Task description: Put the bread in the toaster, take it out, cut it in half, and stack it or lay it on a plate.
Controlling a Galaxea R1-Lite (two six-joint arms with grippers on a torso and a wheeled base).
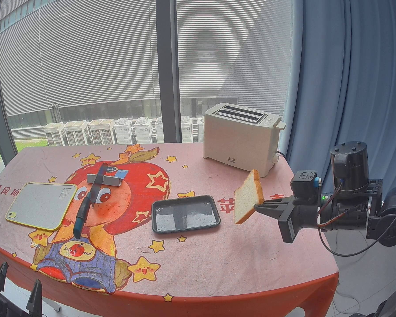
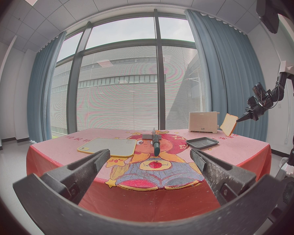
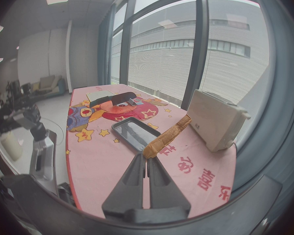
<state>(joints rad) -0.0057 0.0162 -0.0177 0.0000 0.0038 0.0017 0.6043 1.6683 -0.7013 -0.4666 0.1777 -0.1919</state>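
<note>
Left gripper (image 2: 149, 154): low in front of the table's (image 1: 233, 260) near edge, at the left corner; fingers spread wide, nothing between them.
Right gripper (image 3: 147, 157): reaches in over the table's right edge; fingers almost together, clamped on the bread's right corner.
Bread (image 1: 247, 197): one slice, held in the air above the cloth on the right part of the table.
Bread's axis: it stands on edge and tilts; its long axis rises from the fingertips up and away toward the toaster (image 1: 242, 141), with the broad face turned to the robot.
Bread and toaster: the slice's top corner is just beside the toaster's near lower corner; whether they touch cannot be told.
Toaster: far right of the table, by the window, slots facing up, lever on its right end, curtain (image 1: 352, 67) close behind that end.
Tray (image 1: 156, 216): dark, rectangular, flat on the cloth, near the bread on its left.
Knife (image 1: 88, 199): left of the tray, well apart from it, handle toward the near edge, blade propped on a small block (image 1: 103, 180).
Board (image 1: 42, 205): beside the knife, near the table's left edge.
Room: bread hangs between tray and toaster, close to the right edge.
</note>
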